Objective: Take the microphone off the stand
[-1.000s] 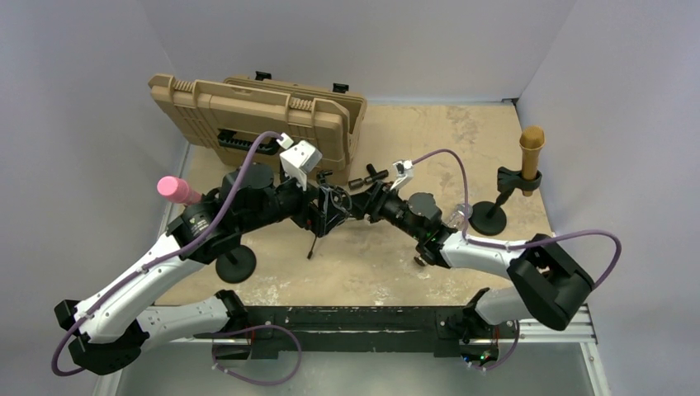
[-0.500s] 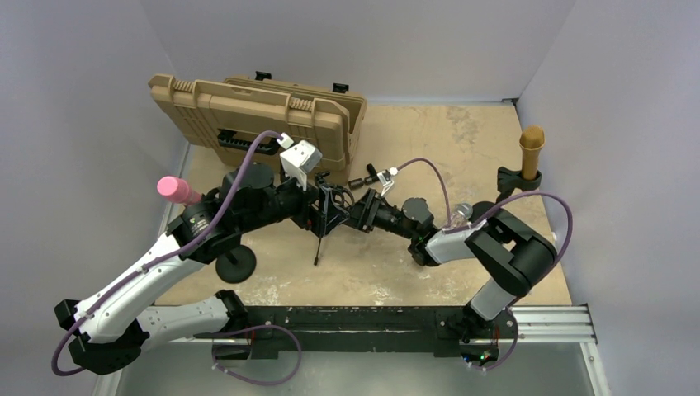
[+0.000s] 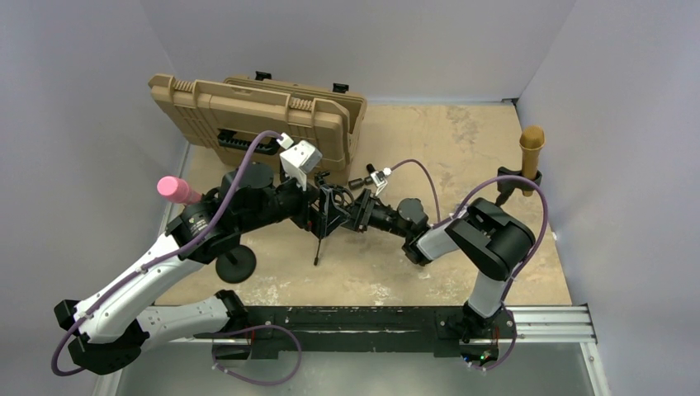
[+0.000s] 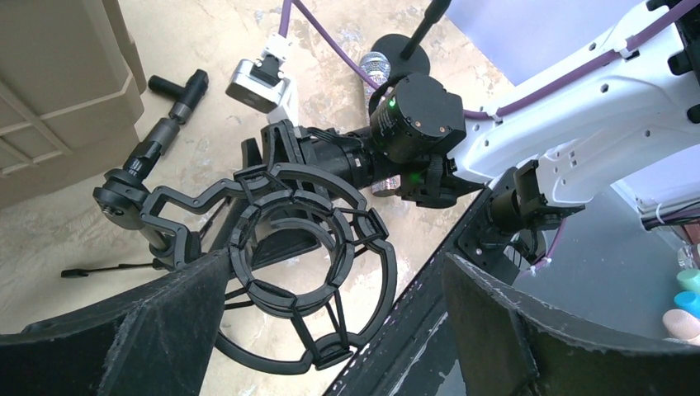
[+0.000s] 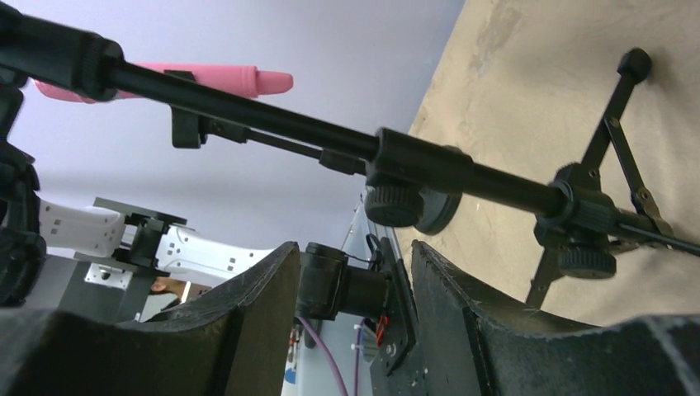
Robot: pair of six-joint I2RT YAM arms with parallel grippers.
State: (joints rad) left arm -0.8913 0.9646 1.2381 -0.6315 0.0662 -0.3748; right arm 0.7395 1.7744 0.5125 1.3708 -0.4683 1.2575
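Top external: pink microphone (image 3: pixel 178 190), tilted

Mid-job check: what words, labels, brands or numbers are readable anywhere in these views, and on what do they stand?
None readable in any view.
Tan ribbed hard case: moulded ribs and latches, no legible lettering.
Round black motor housing with a green light: no legible marking.
Pink microphone and brown microphone: no print visible.
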